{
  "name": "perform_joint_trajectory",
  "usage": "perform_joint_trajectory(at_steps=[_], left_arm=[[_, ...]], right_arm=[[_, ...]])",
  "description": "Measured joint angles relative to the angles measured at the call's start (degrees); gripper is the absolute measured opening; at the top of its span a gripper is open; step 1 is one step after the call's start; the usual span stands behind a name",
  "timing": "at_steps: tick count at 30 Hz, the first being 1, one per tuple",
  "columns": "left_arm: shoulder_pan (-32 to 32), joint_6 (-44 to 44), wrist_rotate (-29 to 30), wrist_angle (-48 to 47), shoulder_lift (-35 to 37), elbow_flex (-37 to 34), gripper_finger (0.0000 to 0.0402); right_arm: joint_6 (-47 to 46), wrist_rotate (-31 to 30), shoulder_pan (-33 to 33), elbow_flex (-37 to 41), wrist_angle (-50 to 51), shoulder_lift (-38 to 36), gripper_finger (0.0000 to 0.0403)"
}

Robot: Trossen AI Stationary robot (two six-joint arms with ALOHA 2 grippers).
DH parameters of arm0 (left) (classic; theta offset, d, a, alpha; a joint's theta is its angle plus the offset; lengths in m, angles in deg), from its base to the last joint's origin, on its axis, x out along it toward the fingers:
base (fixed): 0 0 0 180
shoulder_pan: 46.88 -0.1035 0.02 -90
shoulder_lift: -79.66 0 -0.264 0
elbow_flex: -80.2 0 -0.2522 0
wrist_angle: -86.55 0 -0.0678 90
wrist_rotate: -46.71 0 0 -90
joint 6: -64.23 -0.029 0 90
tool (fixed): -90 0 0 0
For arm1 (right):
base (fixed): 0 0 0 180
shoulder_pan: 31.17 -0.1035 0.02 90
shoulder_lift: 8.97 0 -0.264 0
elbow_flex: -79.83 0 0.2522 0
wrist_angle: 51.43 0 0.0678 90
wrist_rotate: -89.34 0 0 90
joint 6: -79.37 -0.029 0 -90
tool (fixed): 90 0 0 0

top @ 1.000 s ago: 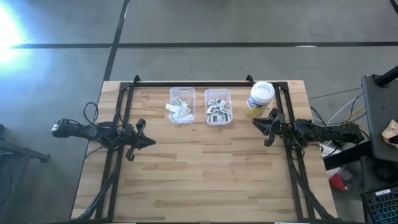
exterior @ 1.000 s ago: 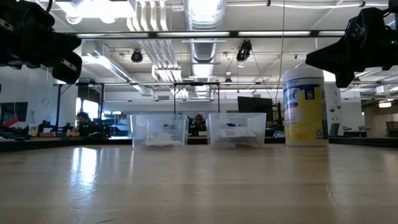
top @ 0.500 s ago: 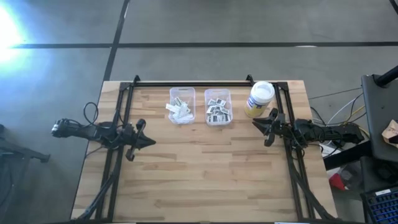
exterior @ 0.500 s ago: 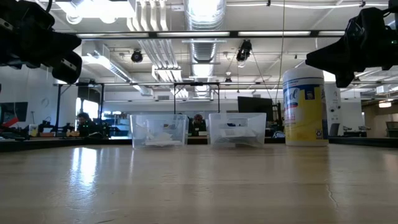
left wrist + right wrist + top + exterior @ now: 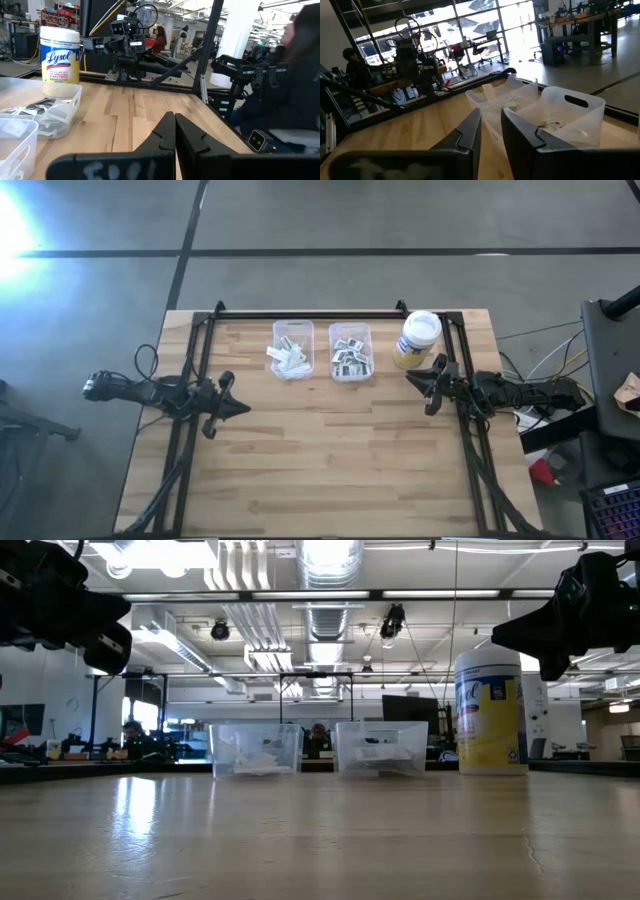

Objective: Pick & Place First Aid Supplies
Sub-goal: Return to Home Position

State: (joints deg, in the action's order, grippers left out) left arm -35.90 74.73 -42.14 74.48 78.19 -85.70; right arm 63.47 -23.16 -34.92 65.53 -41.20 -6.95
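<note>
the left tool (image 5: 240,408) hangs over the table (image 5: 320,470) by its left edge, about halfway back. its two fingers are pressed shut with nothing in them. the right tool (image 5: 412,382) hangs by the right edge, a bit farther back, its fingers a little apart and empty. near the far edge, the left bin (image 5: 293,324) and the right bin (image 5: 351,326) stand side by side. the first aid supplies (image 5: 349,360) lie inside both. a jar (image 5: 418,338) stands at the far right corner.
</note>
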Motion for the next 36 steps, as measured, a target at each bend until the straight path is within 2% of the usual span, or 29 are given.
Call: perform_joint_trajectory(at_steps=[13,27,36], left_arm=[[0.0,-0.01,0.0,-0.03,0.0,0.0,0.0],[0.0,0.0,0.0,-0.07,0.0,0.0,0.0],[0.02,-0.01,-0.01,-0.07,0.0,0.0,0.0]], right_arm=[[0.01,0.0,0.01,0.0,-0.02,0.0,0.0089],[0.0,0.0,0.02,-0.02,-0.02,0.0,0.0068],[0.02,0.0,0.02,-0.02,-0.02,0.0,0.008]])
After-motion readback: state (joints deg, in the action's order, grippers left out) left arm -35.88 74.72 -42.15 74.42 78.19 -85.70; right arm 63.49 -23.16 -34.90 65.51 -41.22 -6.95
